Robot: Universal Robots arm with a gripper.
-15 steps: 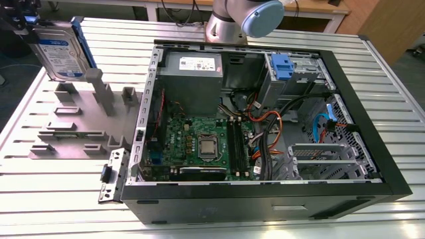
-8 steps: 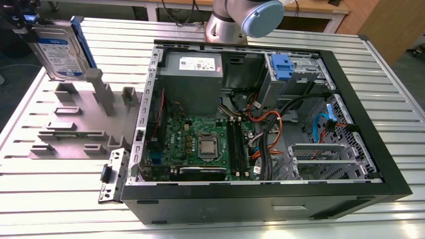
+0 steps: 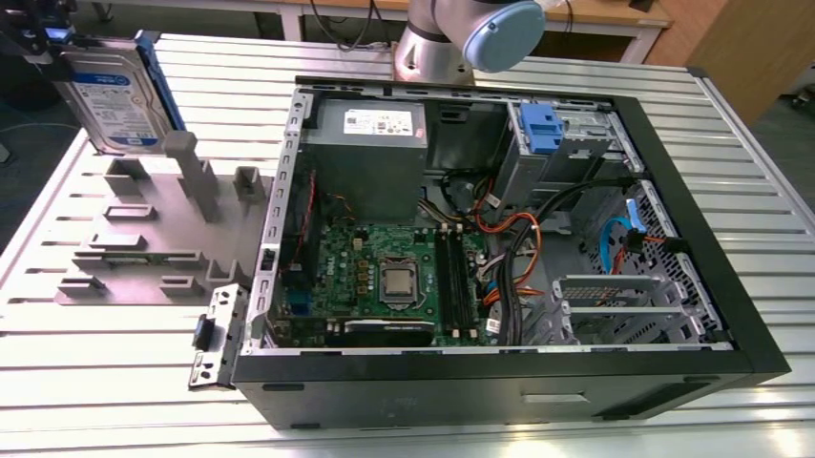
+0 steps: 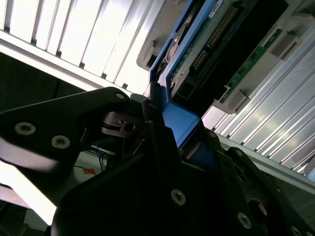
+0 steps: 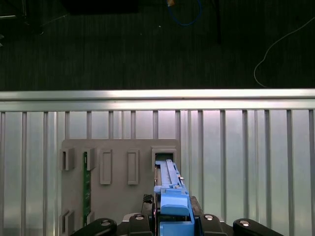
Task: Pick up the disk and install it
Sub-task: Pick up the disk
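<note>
Disk (image 3: 117, 100) stands upright at the exterior view's far left, over a grey rack (image 3: 140, 239), left of an open case (image 3: 713, 286), gripper (image 3: 57, 43) at its top; in the second wrist view, fingers (image 4: 156, 132) clamp its blue frame; in the first wrist view, it hangs edge-on above the rack.

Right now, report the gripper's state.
The gripper: closed, holding the disk by its blue-framed edge.
</note>
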